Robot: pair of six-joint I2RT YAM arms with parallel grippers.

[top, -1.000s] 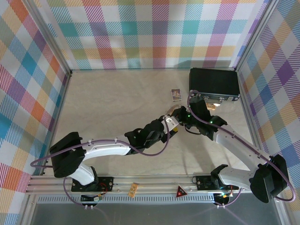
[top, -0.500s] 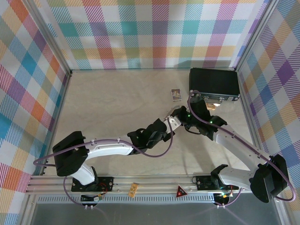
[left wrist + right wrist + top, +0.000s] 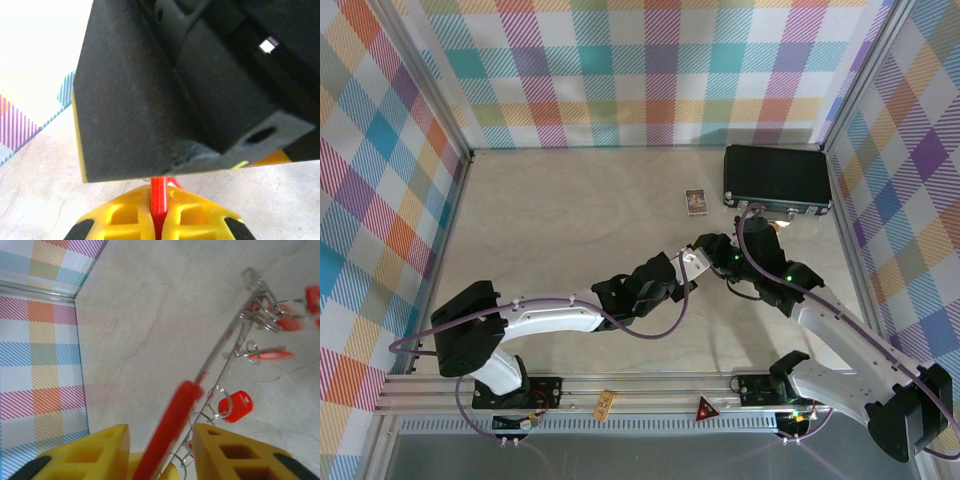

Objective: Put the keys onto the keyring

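Keyring [image 3: 175, 420]: red section slants untouched between the parted right fingers [image 3: 225, 450], wire running away up-right with keys [image 3: 239, 405] strung; left fingers [image 3: 195, 220] clenched on a red stretch of it.

No lettering can be read anywhere. In the top view a small red triangular sign [image 3: 706, 408] sits on the silver aluminium front rail [image 3: 650, 388] at six o'clock, its dark symbol too small to make out. A tan paper tag [image 3: 604, 405] at its nine o'clock and a small rectangular picture card [image 3: 696, 202] at twelve o'clock are illegible too.
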